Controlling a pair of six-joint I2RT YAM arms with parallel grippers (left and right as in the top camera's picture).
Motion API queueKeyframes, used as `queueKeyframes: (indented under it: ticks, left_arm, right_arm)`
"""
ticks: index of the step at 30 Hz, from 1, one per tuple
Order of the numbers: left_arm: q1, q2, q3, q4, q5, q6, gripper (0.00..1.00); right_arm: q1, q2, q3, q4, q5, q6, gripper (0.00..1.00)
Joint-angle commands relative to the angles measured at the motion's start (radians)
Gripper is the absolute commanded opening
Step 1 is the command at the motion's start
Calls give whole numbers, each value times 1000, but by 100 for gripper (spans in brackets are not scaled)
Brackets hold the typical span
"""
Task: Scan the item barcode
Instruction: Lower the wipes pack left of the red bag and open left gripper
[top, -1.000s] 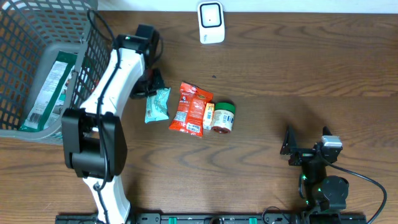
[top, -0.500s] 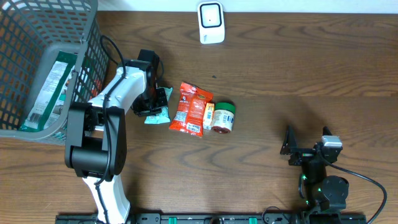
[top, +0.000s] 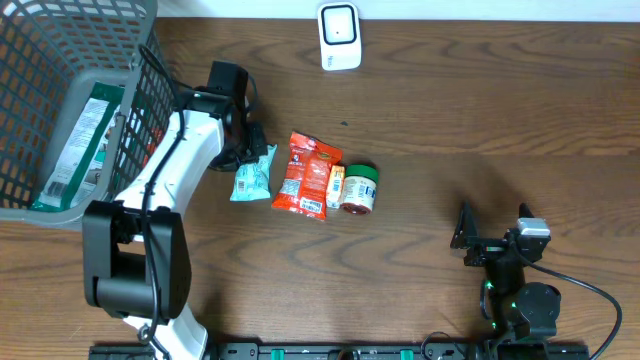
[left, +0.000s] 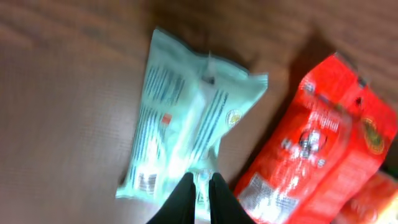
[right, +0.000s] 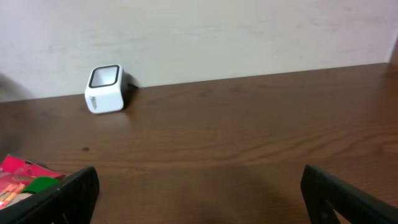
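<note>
Nearest, at the right, the right pincer (right: 199, 177) sits parked with its jaws spread wide and nothing in them, well apart from the goods; it looks to have no part in this step.

In the middle of the bench (top: 480, 110) the left pincer (left: 200, 186) is all but closed. In the left wrist view it appears to hover empty above the near edge of the pale green packet (left: 180, 118). The packet lies flat, just left of the red packet (top: 305, 172), and a green-lidded tub (top: 360, 188) is at the right end of the row. A patch near the packet's near left corner may be the barcode, but it is too blurred to be sure.

A pinch on loose film can slip, so the lift should probably be straight up and slow, clear of the red packet, to avoid dragging the neighbour.

The basket (top: 40, 40) stands at the far left, close by the arm, so the swing should keep right of it.

At the far edge stands the scanner (top: 339, 35). The packet needs carrying there and turning so its printed code squarely faces the scanner's window, and it should be held steady.
</note>
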Motion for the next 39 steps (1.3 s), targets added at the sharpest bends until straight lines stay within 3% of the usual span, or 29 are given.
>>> queueKeyframes:
  ticks: [1,8,14,15,18,19,27,33,39]
  left_arm:
    - [1,46,-66,50,-8,-41,11]
    - [2,124,-155,170,-3,-47,12]
    - [2,-52,-128,166,51,-18,40]
    - [2,-87,-128,150,50,-18,40]
    - [-1,-95,-132,101,51,-21,9]
    - [-5,-87,-148,93,51,-22,8]
    - [-90,0,-323,226,51,-21,8]
    - [-91,-125,-237,196,31,-21,9]
    - [-84,-253,-226,197,-245,-22,9]
  right_arm:
    - [-6,-4,-1,-3,10,-7,99]
    - [-6,-4,-1,-3,10,-7,99]
    - [-6,-4,-1,-3,10,-7,99]
    - [-6,-4,-1,-3,10,-7,99]
    - [-6,-4,-1,-3,10,-7,99]
    - [-6,-4,-1,-3,10,-7,99]
    - [-6,-4,-1,-3,10,-7,99]
    - [-6,-4,-1,-3,10,-7,99]
    - [-6,-4,-1,-3,10,-7,99]
